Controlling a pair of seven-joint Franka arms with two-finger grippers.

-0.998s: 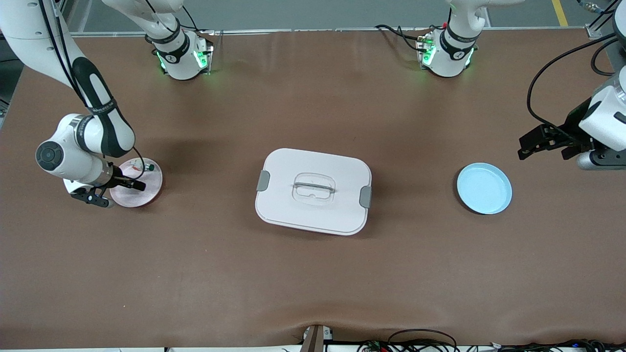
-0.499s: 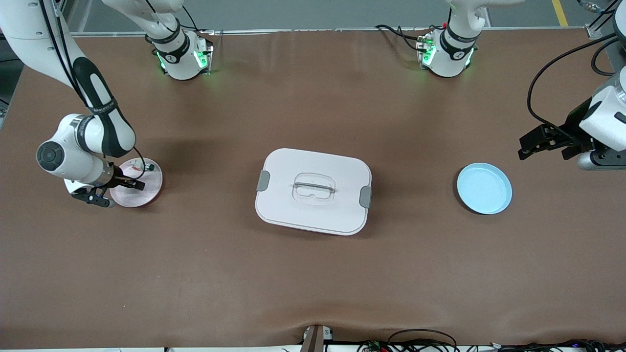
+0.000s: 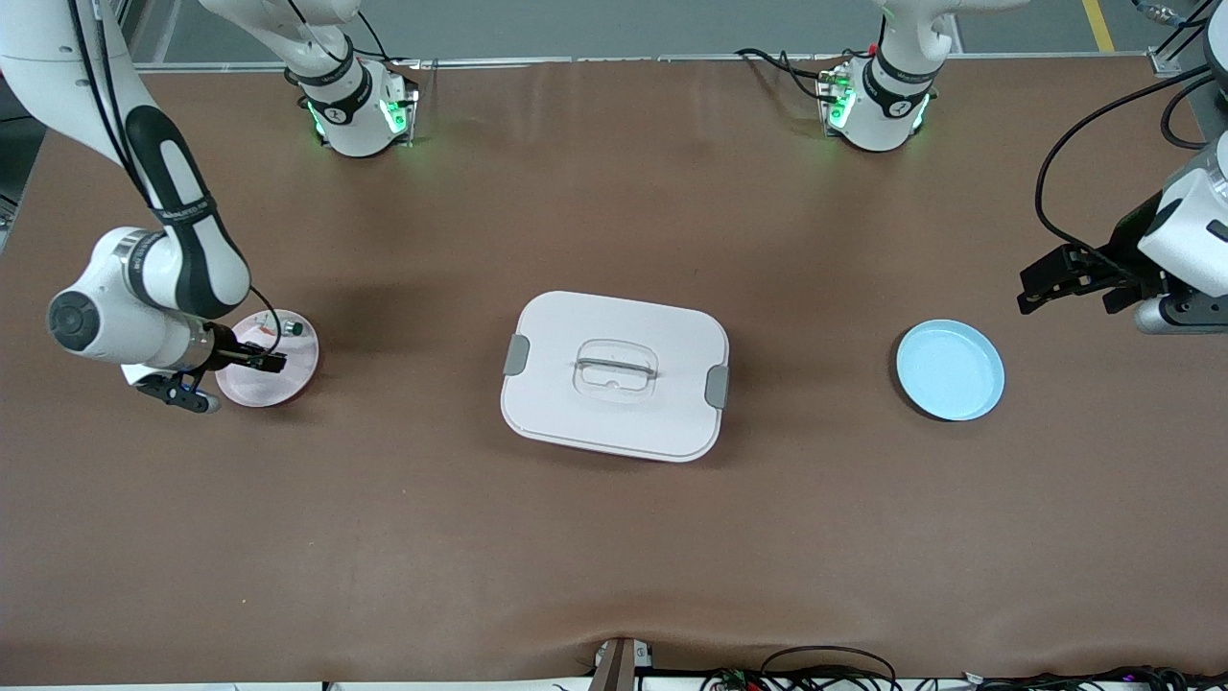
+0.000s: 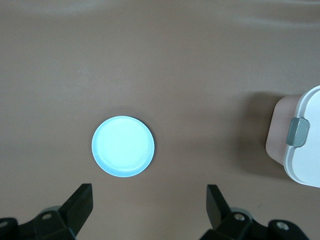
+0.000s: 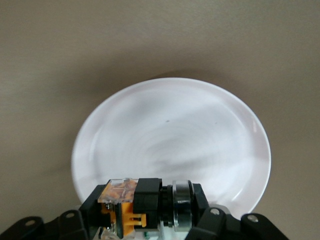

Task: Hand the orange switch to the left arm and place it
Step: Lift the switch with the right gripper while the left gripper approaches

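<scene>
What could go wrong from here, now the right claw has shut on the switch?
The right claw grips the orange switch over the pink plate, so a jerky lift might drop it. The box sits between that plate and the blue plate; a low carry could hit it. The left claw waits open above the blue plate, so the handover must be well aligned.

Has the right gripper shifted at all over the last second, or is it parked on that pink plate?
Yes. The right gripper, shut on the orange switch, has drawn slightly away from the box, over the pink plate.
</scene>
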